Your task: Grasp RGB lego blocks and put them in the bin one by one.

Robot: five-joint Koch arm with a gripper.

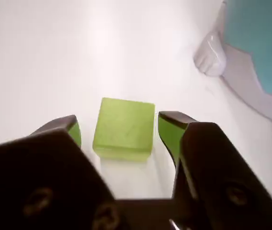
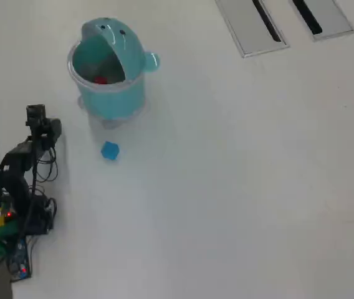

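Note:
In the wrist view a yellow-green lego block [image 1: 124, 127] lies on the white table between the two dark fingers of my gripper [image 1: 120, 120]. The gripper is open, with a small gap on each side of the block, narrower on the right. The teal bin [image 1: 260, 43] stands at the upper right of that view. In the overhead view the bin [image 2: 111, 96] has its lid tipped back and a red block [image 2: 100, 79] lies inside. A blue block [image 2: 110, 151] lies on the table just below the bin. My gripper [image 2: 37, 114] is left of the bin; the green block is hidden there.
The arm's base and cables [image 2: 18, 224] sit at the table's left edge. Two flat grey slotted panels [image 2: 252, 25] lie at the top right. The bin's pale foot [image 1: 211, 57] stands close to the right of the gripper.

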